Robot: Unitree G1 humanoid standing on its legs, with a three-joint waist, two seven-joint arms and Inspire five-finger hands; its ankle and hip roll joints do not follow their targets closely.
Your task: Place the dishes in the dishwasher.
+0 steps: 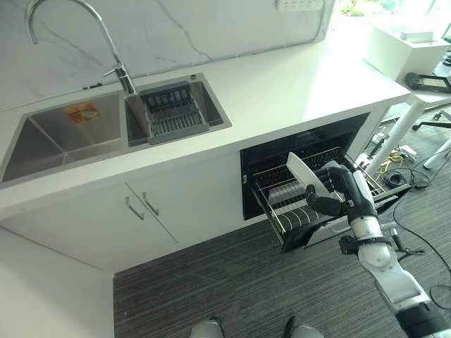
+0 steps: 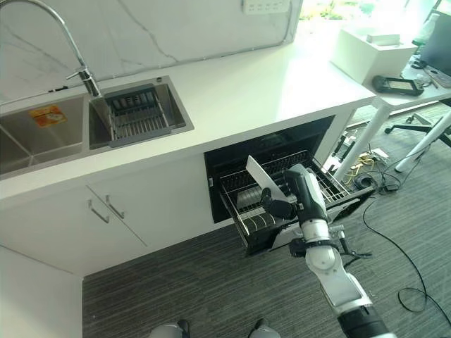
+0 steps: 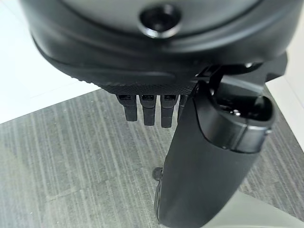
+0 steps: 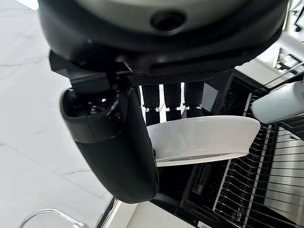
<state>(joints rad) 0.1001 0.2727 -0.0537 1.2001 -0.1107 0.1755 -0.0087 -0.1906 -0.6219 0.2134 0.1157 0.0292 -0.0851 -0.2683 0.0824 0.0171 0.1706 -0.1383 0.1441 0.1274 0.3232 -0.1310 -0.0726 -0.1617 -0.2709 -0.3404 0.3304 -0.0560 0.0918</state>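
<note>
Left eye view: white countertop (image 1: pixel 282 84), grey carpet (image 1: pixel 225 289).

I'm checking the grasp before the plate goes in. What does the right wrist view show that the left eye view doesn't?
Right wrist view: the right hand's thumb and fingers pinching the white plate's rim.

Left eye view: the sink, faucet, countertop and cabinet doors.

Both: the plate held above the pulled-out dishwasher rack.
</note>
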